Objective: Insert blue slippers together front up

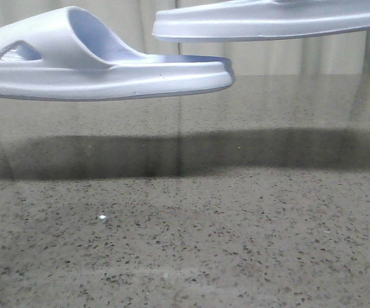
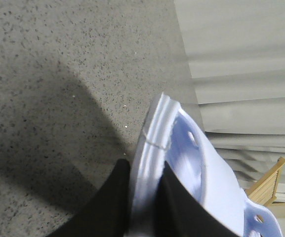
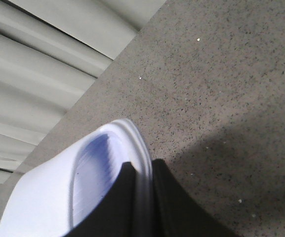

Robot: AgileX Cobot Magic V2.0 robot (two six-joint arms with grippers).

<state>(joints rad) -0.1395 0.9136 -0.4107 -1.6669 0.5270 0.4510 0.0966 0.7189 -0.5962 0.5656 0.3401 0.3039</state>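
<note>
Both blue slippers are lifted clear of the speckled worktop (image 1: 236, 244) but not yet nested. The left gripper (image 2: 144, 197) has its jaws clenched on the left slipper (image 1: 101, 64); the right gripper (image 3: 143, 197) grasps the right slipper (image 1: 268, 22), probably slightly higher and apart.

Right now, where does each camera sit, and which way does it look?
Front: low, facing forward over the table; both slippers held in the air, left slipper, right slipper; no arm shows.
Left wrist: on the left arm; left claw pinching its slipper's edge.
Right wrist: on the right arm; right claw pinching its slipper.
Shared: speckled table, slippers.
</note>
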